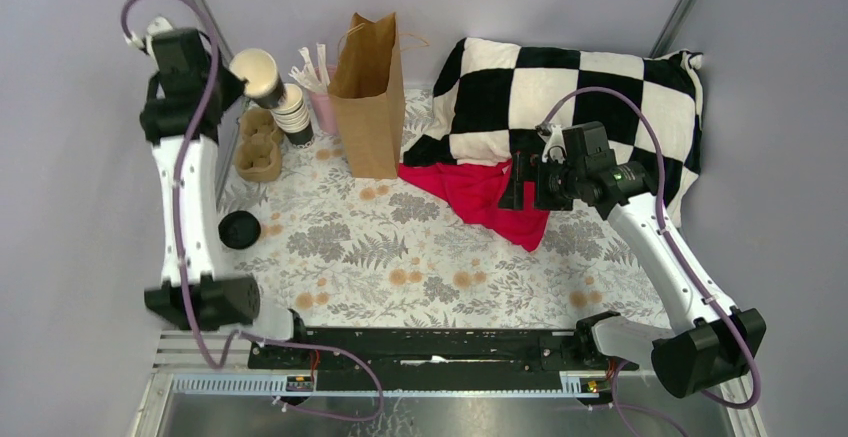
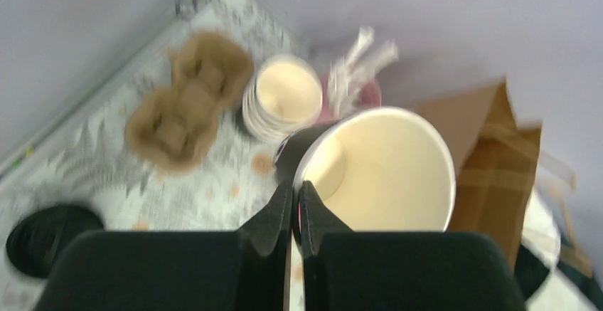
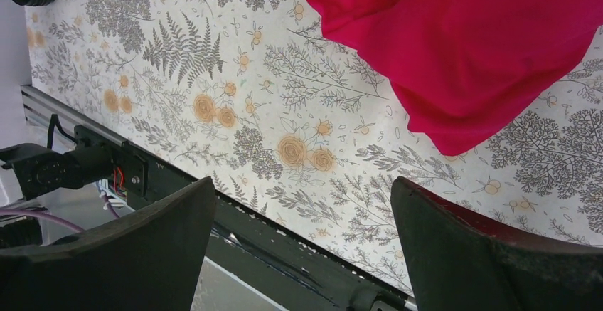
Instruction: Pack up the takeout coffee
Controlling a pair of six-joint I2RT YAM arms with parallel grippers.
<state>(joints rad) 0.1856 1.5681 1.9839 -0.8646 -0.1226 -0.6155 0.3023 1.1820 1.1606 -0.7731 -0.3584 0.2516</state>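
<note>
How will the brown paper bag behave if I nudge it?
The brown paper bag stands upright, tall on a narrow base, so a high push would probably tip it. Its thin creased paper walls would likely buckle rather than resist. It is probably light, too.

The bag (image 1: 368,97) stands at the back of the desk (image 1: 420,257), with the pillow (image 1: 570,97) to its right and the cloth (image 1: 485,197) in front of that. Left of the bag sit the straw holder (image 1: 322,109), the cup stack (image 1: 293,115) and the carrier (image 1: 258,144) (the left claw (image 1: 238,82) holds a cup (image 1: 256,72) above them). The lid (image 1: 239,229) lies nearer the arms.
</note>
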